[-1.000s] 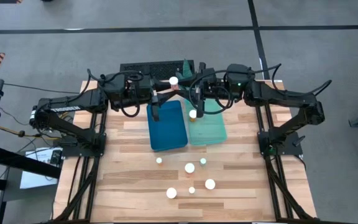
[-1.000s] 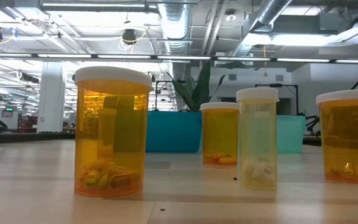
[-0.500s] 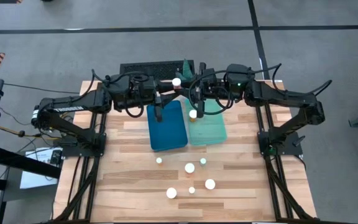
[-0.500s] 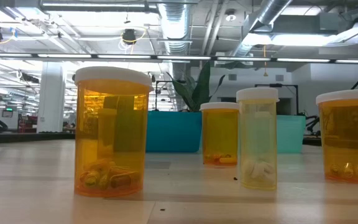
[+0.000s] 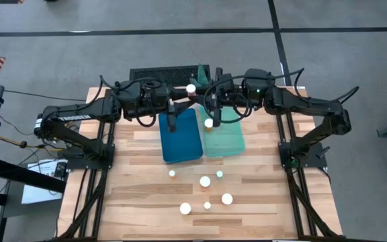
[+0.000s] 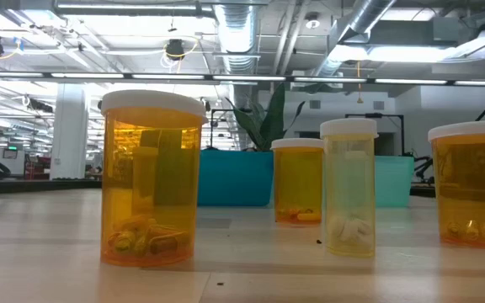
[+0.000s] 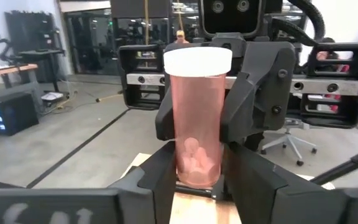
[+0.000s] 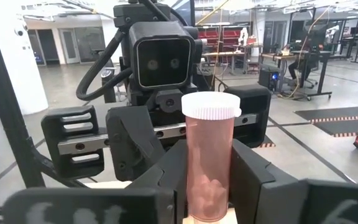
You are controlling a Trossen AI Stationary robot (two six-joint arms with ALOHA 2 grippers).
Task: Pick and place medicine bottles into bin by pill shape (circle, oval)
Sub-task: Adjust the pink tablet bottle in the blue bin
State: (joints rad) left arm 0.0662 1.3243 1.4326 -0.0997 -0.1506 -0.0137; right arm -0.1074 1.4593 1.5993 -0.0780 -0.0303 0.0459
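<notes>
Bottle: small amber plastic pill bottle with white ribbed cap [image 7: 197, 118], upright, held in mid-air above the table's far edge, behind the bins.
Right gripper [image 5: 195, 94]: pinching its body.
Left gripper [image 5: 180, 101]: fingers [image 7: 154, 180] beside its base, easing apart (handover).
Handling: probably light, rigid, smooth; grip mid-body.

Bright overhead lighting; wrist foregrounds seem blurred.

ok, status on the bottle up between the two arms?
Right claw shut on pill bottle, held up behind the bins. Left claw at same bottle. Nothing in the way; other bottles wait on table.
</notes>
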